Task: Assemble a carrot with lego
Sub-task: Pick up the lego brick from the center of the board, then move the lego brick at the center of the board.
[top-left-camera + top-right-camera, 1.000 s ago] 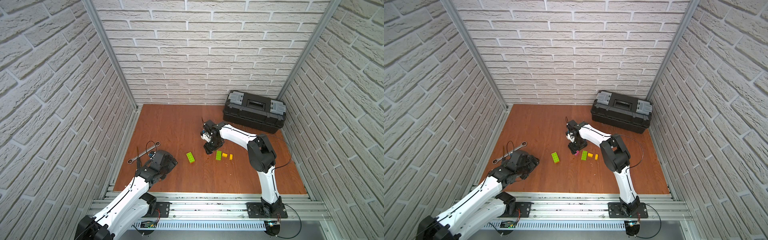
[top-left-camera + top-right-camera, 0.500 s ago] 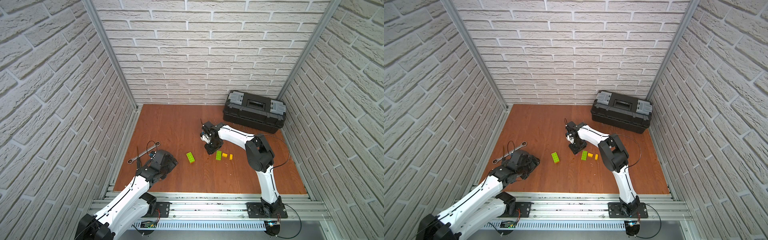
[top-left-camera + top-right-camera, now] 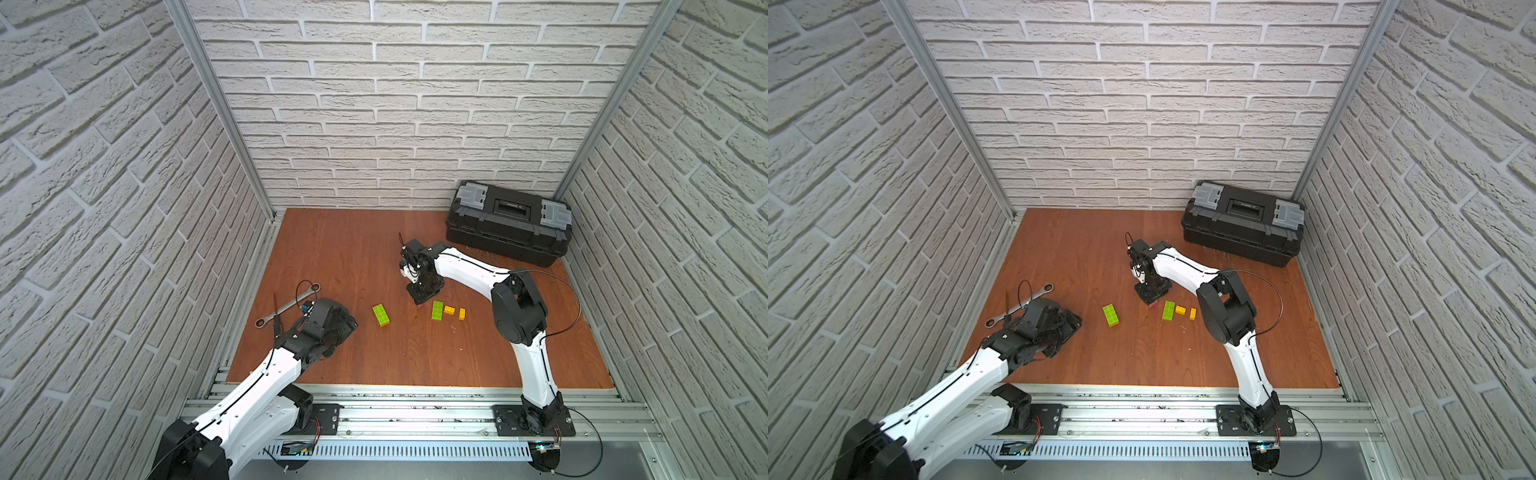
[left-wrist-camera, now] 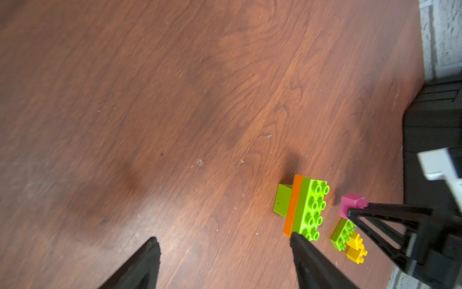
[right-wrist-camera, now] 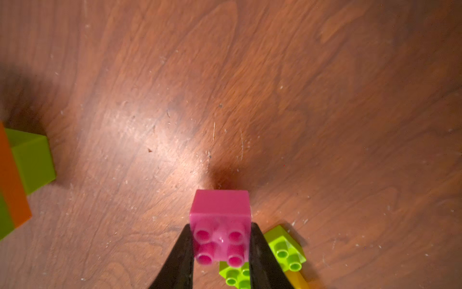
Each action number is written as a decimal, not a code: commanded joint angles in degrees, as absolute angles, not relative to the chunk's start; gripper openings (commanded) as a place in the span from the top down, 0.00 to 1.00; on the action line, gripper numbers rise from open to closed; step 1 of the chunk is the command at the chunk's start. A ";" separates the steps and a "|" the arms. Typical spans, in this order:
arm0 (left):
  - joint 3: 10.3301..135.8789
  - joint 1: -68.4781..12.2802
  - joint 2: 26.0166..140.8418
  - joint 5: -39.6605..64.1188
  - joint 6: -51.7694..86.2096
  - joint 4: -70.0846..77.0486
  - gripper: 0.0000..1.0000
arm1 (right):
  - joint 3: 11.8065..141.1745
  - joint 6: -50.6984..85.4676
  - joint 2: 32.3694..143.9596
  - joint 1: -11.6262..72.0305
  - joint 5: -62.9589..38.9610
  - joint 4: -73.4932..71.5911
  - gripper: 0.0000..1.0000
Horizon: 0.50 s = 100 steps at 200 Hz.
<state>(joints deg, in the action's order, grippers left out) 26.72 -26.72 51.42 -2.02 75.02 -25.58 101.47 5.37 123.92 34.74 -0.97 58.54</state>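
The right hand (image 5: 221, 225) is clamped on the pink brick (image 5: 220, 207) down at the table (image 5: 250, 75); left hand (image 4: 223, 237) apart, near the green-orange stack (image 4: 303, 207); green brick (image 4: 342, 234) and yellow bricks (image 4: 356, 247) lie beside the pink

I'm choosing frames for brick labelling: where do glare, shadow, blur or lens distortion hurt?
Right wrist view: a pale glare patch on the wooden table, a dark shadow just beyond the pink brick, which is fairly sharp between the right fingers; left wrist view: wood grain smeared, left fingers soft, green-and-orange stack legible; both top views: even light, wide-angle bending of the brick walls.
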 commanded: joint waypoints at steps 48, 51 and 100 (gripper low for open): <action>31.07 -26.78 58.33 -0.33 72.13 -20.80 0.23 | 107.78 17.75 117.93 37.43 -5.45 64.07 0.82; 31.30 -26.80 58.67 -0.32 72.23 -20.98 0.24 | 108.10 17.95 117.97 37.90 -5.58 64.15 0.82; 35.64 -24.89 68.69 3.72 71.54 -18.47 0.51 | 112.51 20.20 119.66 41.85 -6.07 64.60 0.83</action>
